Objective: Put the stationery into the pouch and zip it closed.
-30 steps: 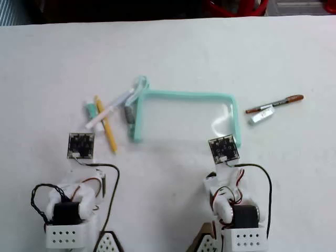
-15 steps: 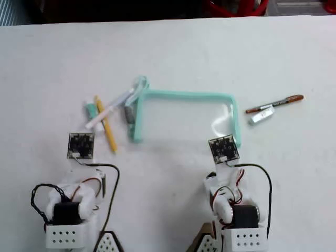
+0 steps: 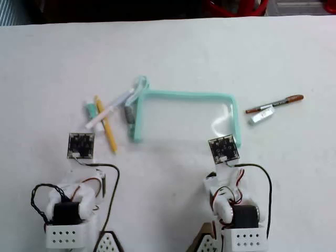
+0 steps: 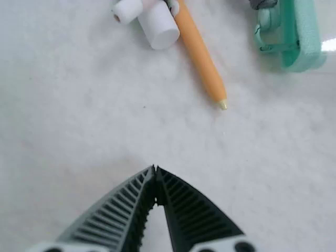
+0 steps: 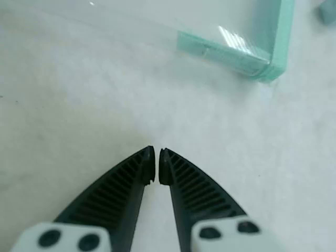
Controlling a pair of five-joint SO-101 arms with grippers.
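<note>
**Starting layout.** Both arms sit at the near edge of the desk (image 3: 168, 52). The left hand (image 4: 155, 170) has its jaws pressed together on nothing. The right hand (image 5: 156, 157) is narrowed to a slit and is likewise empty. The single pouch (image 3: 189, 95) lies flat at mid-desk with nothing visibly inside.

We count five pieces of stationery:
- **Left of the pouch:** a crossed cluster of orange pen (image 3: 106, 127), white pen (image 3: 111, 111) and green-capped stick (image 3: 92, 109).
- **Right of the pouch:** a brown marker (image 3: 275, 103) and a small white piece (image 3: 261, 116).

We judge loading not yet begun. The left hand should spread wide and take the orange pen across its barrel near the free end, clear of the crossing.
</note>
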